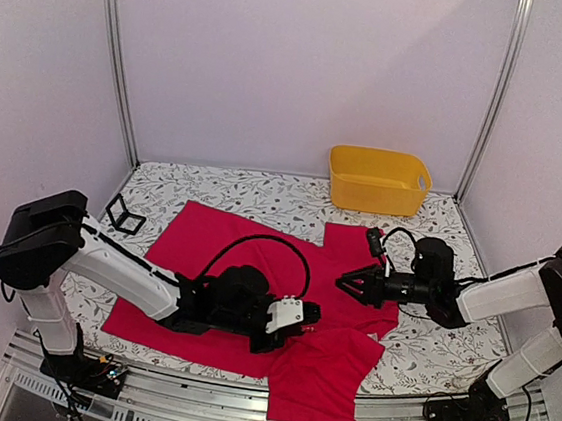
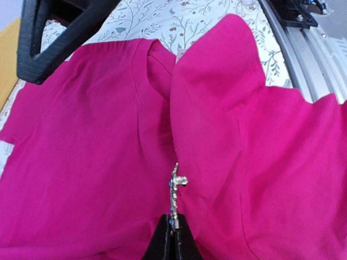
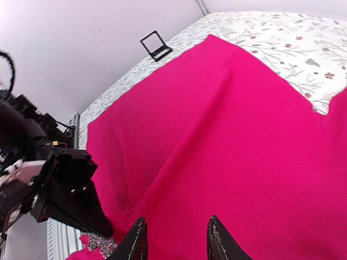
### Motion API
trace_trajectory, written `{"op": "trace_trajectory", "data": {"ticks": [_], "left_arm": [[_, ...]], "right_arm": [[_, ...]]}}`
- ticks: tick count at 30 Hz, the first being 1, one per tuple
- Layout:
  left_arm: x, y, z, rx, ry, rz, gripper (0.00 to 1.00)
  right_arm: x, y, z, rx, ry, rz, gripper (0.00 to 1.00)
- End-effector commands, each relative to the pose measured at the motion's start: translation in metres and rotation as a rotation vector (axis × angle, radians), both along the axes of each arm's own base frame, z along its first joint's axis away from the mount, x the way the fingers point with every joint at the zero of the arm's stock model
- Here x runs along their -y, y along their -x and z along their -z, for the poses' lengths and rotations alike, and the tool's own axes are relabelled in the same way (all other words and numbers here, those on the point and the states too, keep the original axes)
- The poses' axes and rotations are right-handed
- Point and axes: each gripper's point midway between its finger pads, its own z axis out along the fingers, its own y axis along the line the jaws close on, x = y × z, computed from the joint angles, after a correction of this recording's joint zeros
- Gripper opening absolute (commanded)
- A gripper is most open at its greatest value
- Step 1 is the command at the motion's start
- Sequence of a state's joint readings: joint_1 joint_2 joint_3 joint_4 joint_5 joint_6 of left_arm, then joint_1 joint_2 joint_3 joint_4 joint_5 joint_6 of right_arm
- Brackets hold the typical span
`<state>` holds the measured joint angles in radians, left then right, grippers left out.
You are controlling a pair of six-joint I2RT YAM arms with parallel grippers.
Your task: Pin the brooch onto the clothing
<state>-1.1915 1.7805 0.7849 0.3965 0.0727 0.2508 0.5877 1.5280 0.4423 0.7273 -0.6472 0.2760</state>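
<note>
left tool [image 2: 172,222]: pinching brooch [image 2: 177,184], seemingly touching shirt [image 2: 81,141] | right tool [image 3: 177,221]: spread, over shirt

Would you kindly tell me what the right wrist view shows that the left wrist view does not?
Only the right wrist view shows the small black square frame and the right claw with both fingers apart. Both views show the left claw shut on the tiny silvery flower-like brooch. Both show the bright red-pink T-shirt and the white floral tablecloth.
</note>
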Motion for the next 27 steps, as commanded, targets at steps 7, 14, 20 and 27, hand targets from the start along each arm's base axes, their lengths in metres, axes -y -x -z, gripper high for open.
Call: {"op": "trace_trajectory", "data": {"ticks": [7, 14, 20, 27], "left_arm": [[0.002, -0.009, 0.031, 0.322, -0.215, -0.013, 0.04], [0.002, 0.006, 0.042, 0.334, -0.284, 0.03, 0.3], [0.0, 0.025, 0.04, 0.263, -0.31, 0.08, 0.41], [-0.004, 0.059, 0.025, 0.092, -0.329, 0.203, 0.83]], "right_arm": [[0.098, -0.061, 0.081, -0.259, 0.588, 0.559, 0.36], [0.112, -0.069, 0.12, -0.382, 0.671, 0.571, 0.37], [0.114, -0.079, 0.142, -0.432, 0.711, 0.56, 0.37], [0.109, -0.123, 0.139, -0.406, 0.703, 0.584, 0.37]]}}
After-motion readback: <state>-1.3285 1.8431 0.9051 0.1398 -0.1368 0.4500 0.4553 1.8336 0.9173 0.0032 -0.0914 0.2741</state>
